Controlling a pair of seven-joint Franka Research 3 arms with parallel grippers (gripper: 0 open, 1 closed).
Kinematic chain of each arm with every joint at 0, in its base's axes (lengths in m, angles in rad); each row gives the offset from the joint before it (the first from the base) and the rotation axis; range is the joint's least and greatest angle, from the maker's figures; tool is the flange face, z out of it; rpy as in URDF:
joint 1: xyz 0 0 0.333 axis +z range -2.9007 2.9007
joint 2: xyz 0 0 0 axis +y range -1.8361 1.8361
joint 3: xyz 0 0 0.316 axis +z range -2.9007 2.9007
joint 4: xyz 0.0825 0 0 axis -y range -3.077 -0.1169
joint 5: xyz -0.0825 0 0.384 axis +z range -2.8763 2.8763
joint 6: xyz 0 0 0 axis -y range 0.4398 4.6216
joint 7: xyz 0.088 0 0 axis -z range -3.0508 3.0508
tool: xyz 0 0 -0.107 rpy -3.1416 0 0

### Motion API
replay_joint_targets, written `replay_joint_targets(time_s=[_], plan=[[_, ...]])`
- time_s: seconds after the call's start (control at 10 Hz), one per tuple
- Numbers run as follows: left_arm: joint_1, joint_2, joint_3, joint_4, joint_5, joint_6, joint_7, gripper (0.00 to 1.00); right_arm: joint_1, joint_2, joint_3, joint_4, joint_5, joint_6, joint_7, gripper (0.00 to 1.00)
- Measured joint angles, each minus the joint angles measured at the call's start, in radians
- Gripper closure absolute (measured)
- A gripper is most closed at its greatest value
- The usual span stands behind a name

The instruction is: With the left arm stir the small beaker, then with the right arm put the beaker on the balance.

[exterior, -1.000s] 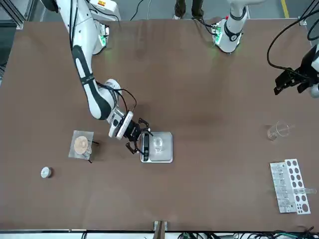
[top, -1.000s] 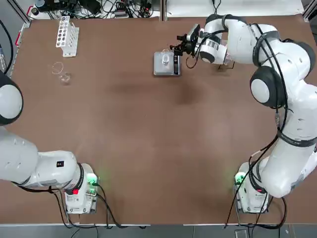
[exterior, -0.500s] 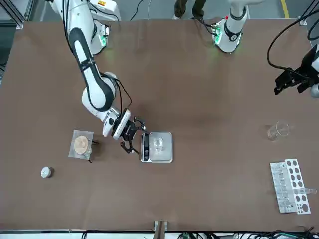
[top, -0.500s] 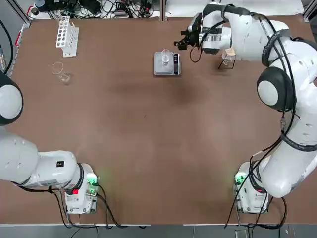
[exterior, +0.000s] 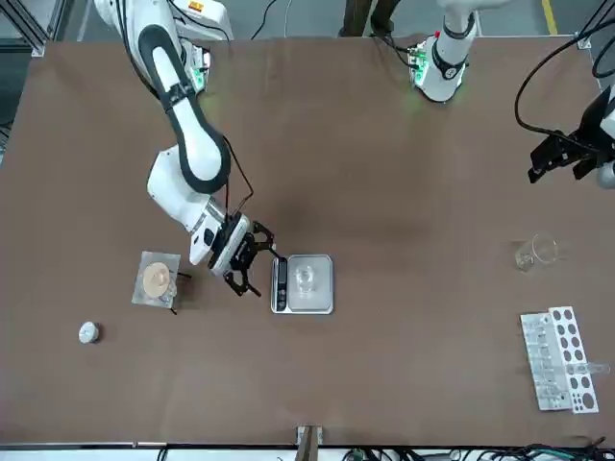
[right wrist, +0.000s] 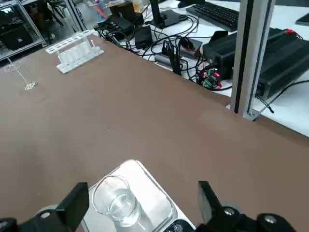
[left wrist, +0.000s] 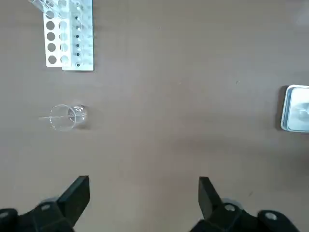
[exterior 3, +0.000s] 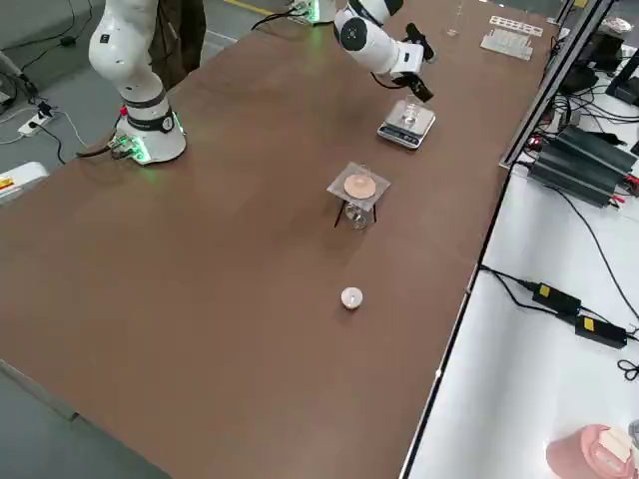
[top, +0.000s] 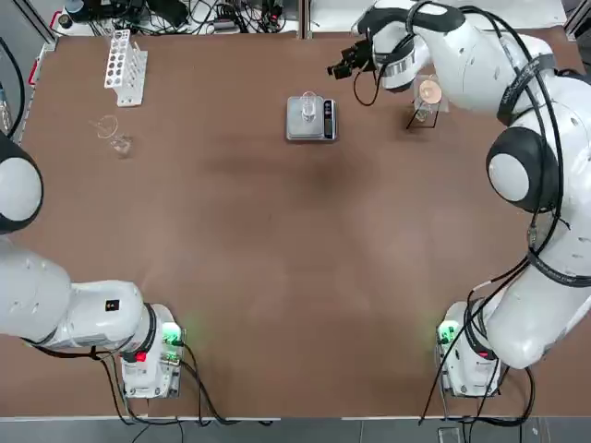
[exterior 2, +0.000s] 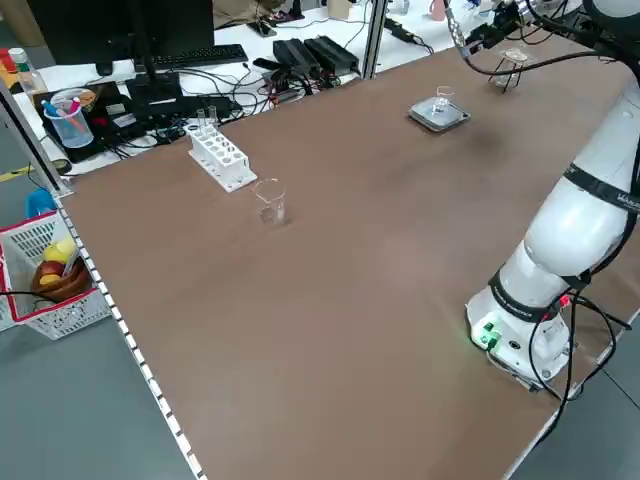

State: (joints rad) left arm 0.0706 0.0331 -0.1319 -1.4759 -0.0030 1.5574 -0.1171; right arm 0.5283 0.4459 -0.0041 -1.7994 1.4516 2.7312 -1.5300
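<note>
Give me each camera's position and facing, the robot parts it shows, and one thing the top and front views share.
Top: overhead, looking down on the table; both arms.
Front: across the table, facing the robot; both arms.
Left side: raised at the robot's left, looking diagonally down; one arm, partly.
Right side: raised at its right, looking diagonally down; arm parts.
Left wrist: on that arm; its own open gripper.
Right wrist: likewise; its open gripper.
Shared: the balance.

1 beaker (top: pixel 309 106) stands on the balance (top: pixel 306 130); the rack (top: pixel 126 71) lies left, behind 1 glass vessel (top: pixel 114 137).
</note>
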Motion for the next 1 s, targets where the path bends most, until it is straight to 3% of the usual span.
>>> replay_joint_targets(time_s=[0.3, 0.7, 1.0], plan=[[0.0, 0.0, 0.0, 0.0, 0.0, 0.0, 0.0, 0.0, -0.001, -0.025, -0.005, 0.0, -0.153, 0.006, 0.278, 0.0], [0.0, 0.0, 0.0, 0.0, 0.0, 0.0, 0.0, 0.0, -0.02, -0.066, -0.018, -0.005, -0.455, 0.002, 0.753, 0.0], [0.0, 0.0, 0.0, 0.0, 0.0, 0.0, 0.0, 0.0, -0.033, -0.105, -0.043, -0.005, -0.621, -0.089, 1.117, 0.0]])
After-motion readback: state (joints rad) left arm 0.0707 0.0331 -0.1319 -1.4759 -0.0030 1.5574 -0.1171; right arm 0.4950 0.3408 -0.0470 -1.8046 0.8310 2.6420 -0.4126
